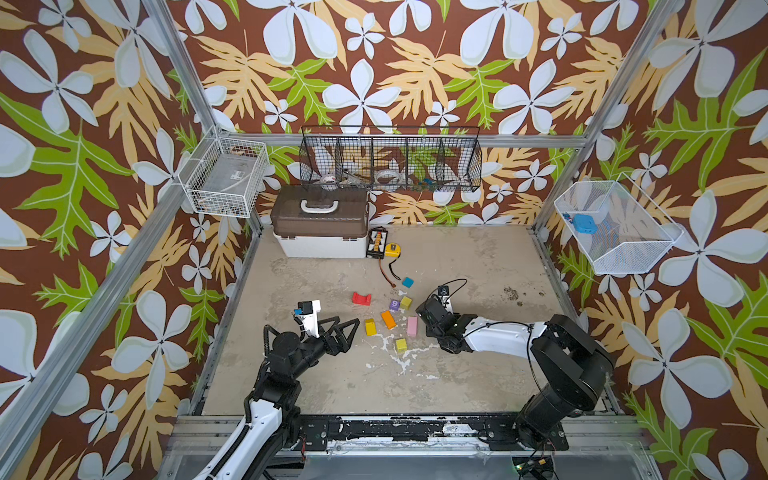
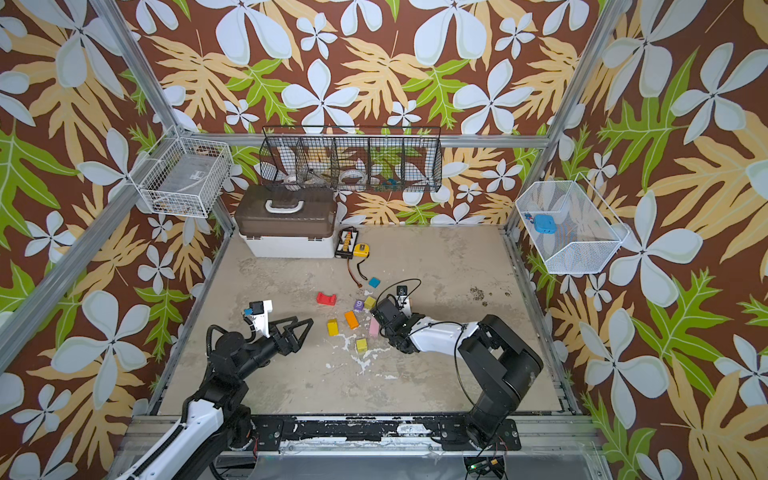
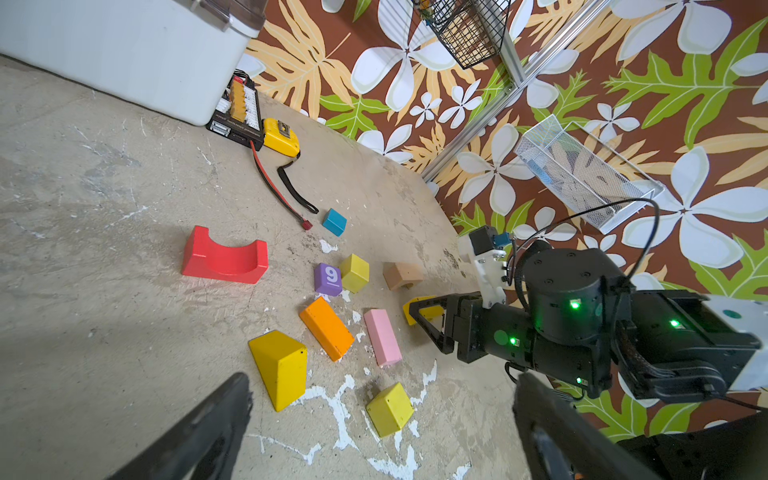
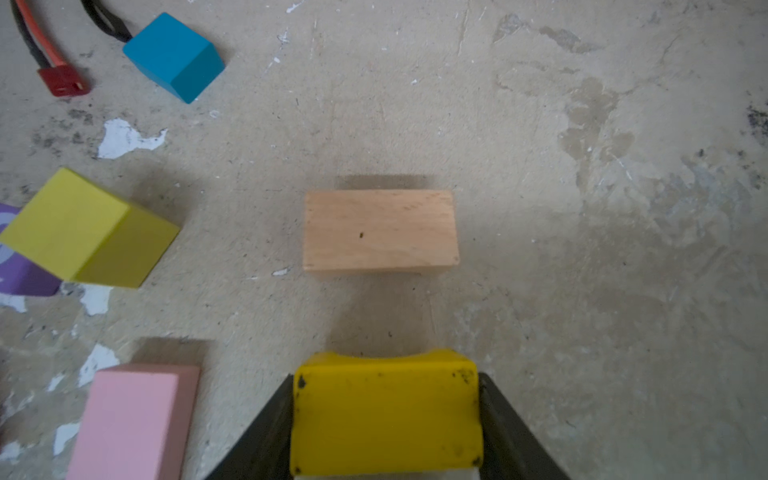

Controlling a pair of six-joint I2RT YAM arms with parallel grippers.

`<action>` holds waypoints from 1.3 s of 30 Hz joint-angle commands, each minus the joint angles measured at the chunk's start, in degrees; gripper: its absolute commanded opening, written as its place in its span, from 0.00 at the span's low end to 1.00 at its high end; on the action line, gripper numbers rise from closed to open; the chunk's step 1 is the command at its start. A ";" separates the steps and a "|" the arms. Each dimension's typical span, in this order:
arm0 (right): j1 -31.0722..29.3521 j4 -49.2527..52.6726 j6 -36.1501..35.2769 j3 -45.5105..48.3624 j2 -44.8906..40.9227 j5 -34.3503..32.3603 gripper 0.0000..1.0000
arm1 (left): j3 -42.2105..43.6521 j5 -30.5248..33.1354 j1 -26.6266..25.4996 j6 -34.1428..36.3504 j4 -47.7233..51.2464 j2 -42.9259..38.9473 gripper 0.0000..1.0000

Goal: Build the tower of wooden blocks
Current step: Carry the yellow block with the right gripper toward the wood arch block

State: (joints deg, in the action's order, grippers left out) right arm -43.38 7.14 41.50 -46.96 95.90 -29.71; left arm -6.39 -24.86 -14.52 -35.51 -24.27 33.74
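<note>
At the left, the left gripper [image 1: 351, 336] is held well above the table [image 1: 457, 374] with its jaws spread wide and nothing between them. It is judged to be standing clear of the pile so that the other arm has room.

Just beyond it the wood blocks are scattered singly, and no tower has been begun. The red arch [image 1: 362, 298] appears to be set hollow uppermost. Nearer the front, the yellow wedge [image 1: 370, 326], the orange bar [image 1: 388, 319] and the pink bar [image 1: 412, 326] are laid flat in a loose row, each apart from the next. The purple "9" cube [image 1: 394, 306] is pressed close against a yellow-green cube [image 1: 406, 302]. The teal cube [image 1: 407, 282] is set further back, by the cable.

Further right, in the right wrist view, the tan block [image 4: 380, 230] is seen lying flat. Just short of it the yellow arch block [image 4: 386, 399] is clamped in the right gripper [image 4: 386, 419]. The block is gripped across its ends — a hold that leaves its broad faces free. That is judged to suit setting it down flat as a base. Whether it has been raised off the table cannot be told.
</note>
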 commanded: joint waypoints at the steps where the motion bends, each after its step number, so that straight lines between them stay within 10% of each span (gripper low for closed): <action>1: 0.60 -0.63 -0.79 -0.91 0.97 0.44 0.55 | -0.56 -0.35 -0.02 0.44 0.00 -0.36 1.00; 25: 2.51 -1.95 -0.63 -2.61 5.19 0.89 0.59 | -0.62 -0.27 0.01 0.53 0.37 -1.40 1.00; 39: 3.31 -1.77 -0.72 -2.43 4.83 0.14 0.81 | -0.50 -0.15 -0.03 0.53 0.28 -1.30 1.00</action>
State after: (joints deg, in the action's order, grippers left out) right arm -40.23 4.36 40.49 -49.23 100.92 -28.84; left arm -6.63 -24.84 -14.52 -35.44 -23.94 32.47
